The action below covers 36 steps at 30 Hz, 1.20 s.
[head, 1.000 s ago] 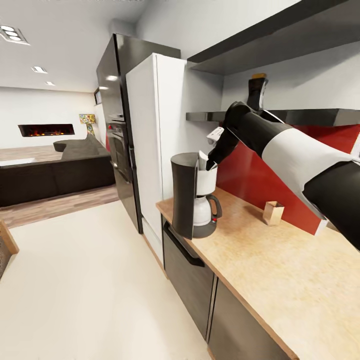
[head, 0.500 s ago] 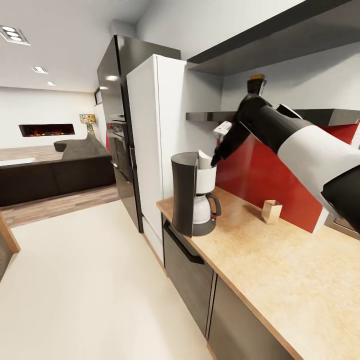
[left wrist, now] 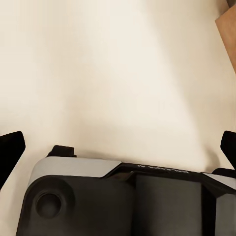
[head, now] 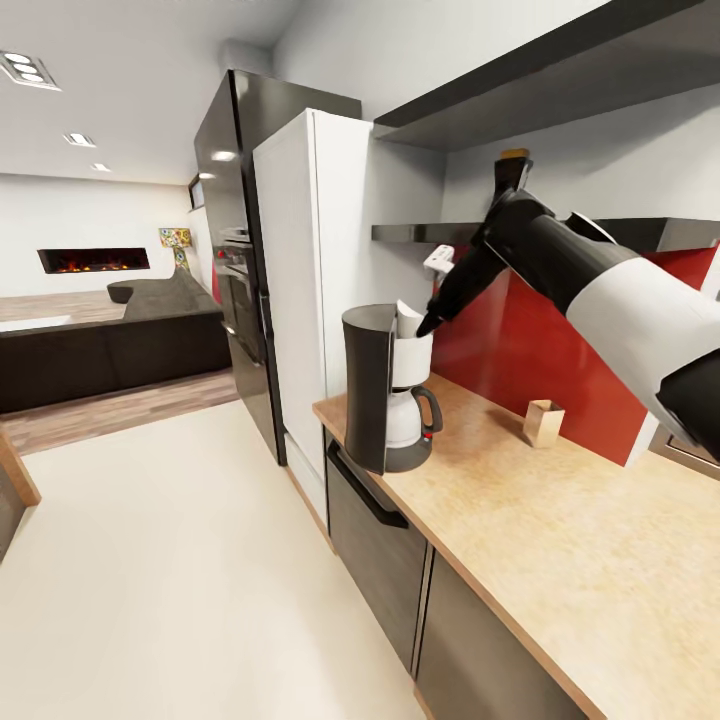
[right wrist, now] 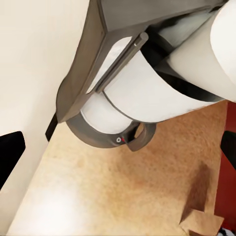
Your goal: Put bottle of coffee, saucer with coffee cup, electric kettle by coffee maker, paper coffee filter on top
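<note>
Countertop (head: 560, 520), right claw (head: 432, 322) wide, empty

The right arm (head: 560, 260) hides the lower part of the bottle of coffee (head: 515, 165) on the kitchen shelf (head: 640, 232).

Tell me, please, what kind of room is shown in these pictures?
Most likely a home kitchen open to a living room: a wood-grain countertop with a coffee maker, a white refrigerator beside it, and a sofa and fireplace farther off.
</note>
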Motion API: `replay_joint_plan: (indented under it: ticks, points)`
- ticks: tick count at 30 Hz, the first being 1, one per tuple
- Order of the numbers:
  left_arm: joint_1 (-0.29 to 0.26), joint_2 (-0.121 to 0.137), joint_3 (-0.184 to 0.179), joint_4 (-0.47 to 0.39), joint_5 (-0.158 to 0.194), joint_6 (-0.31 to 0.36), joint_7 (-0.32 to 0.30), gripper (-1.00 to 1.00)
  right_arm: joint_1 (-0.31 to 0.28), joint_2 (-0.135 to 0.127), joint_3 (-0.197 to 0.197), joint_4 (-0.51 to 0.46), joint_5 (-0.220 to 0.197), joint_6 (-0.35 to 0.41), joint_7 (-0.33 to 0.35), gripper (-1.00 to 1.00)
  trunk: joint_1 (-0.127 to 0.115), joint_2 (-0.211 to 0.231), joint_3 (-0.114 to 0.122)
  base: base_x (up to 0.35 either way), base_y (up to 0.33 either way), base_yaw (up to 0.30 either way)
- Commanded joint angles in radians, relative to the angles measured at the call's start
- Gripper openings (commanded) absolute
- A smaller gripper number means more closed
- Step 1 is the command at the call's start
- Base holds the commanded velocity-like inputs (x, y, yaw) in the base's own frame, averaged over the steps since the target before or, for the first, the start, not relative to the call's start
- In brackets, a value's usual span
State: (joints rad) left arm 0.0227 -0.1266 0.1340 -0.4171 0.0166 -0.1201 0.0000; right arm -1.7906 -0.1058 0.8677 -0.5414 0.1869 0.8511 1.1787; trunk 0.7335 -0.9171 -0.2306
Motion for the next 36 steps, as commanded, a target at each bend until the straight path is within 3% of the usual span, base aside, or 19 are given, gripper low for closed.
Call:
replay_joint_plan:
  ticks: [1,8,11,16,18,20,24,27,31,33,34,36]
  points:
    - [0.000,-0.001,0.003,-0.002,0.001,-0.001,0.000,1.00,0.000,-0.001,0.002,-0.007,0.006,0.003,0.010,1.00,0.000,-0.001,-0.001,0.000,0.000,0.000]
    - [0.000,-0.001,0.003,-0.002,0.002,-0.001,0.000,1.00,0.011,-0.003,0.001,-0.031,-0.030,0.000,0.055,1.00,0.000,-0.001,-0.001,0.000,0.000,0.000]
    - [0.000,-0.001,0.003,-0.002,0.002,-0.001,0.000,1.00,0.041,-0.012,-0.001,-0.127,-0.046,0.003,0.092,1.00,0.000,-0.001,-0.001,0.000,0.000,0.000]
    - [0.000,-0.001,0.003,-0.002,0.002,-0.001,0.000,1.00,0.111,-0.024,-0.022,-0.324,-0.055,0.086,0.106,1.00,0.000,-0.001,-0.001,0.000,0.000,0.000]
    - [0.000,-0.001,0.003,-0.003,0.002,-0.001,0.000,1.00,0.180,-0.022,-0.051,-0.424,-0.064,0.123,0.107,1.00,0.000,-0.001,-0.001,0.000,0.000,0.000]
    - [0.000,-0.001,0.003,-0.003,0.002,-0.001,0.000,1.00,0.222,-0.017,-0.064,-0.453,-0.075,0.131,0.107,1.00,0.000,-0.001,-0.001,0.000,0.000,0.000]
    - [0.000,-0.001,0.003,-0.003,0.002,-0.001,0.000,1.00,0.322,0.015,-0.083,-0.485,-0.109,0.139,0.099,1.00,0.000,-0.001,-0.001,0.000,0.000,0.000]
    - [0.000,-0.001,0.004,-0.003,0.002,-0.001,0.000,1.00,0.423,0.085,-0.089,-0.498,-0.125,0.141,0.032,1.00,0.000,-0.001,-0.001,0.000,0.000,0.000]
    - [0.000,-0.001,0.004,-0.003,0.002,-0.001,-0.001,1.00,0.497,0.155,-0.096,-0.501,-0.130,0.141,-0.040,1.00,0.000,-0.001,-0.001,0.000,0.000,0.000]
    - [0.000,-0.001,0.005,-0.003,0.002,-0.001,-0.001,1.00,0.523,0.175,-0.098,-0.501,-0.131,0.141,-0.065,1.00,0.000,-0.001,-0.001,0.000,0.000,0.000]
    - [0.000,0.000,0.006,-0.002,0.002,-0.001,-0.002,1.00,0.576,0.199,-0.101,-0.500,-0.132,0.141,-0.098,1.00,0.000,-0.001,-0.001,0.000,0.000,0.000]
    - [0.000,0.000,0.006,-0.002,0.002,-0.001,-0.002,1.00,0.625,0.207,-0.102,-0.499,-0.134,0.140,-0.110,1.00,0.000,-0.001,-0.001,0.000,0.000,0.000]
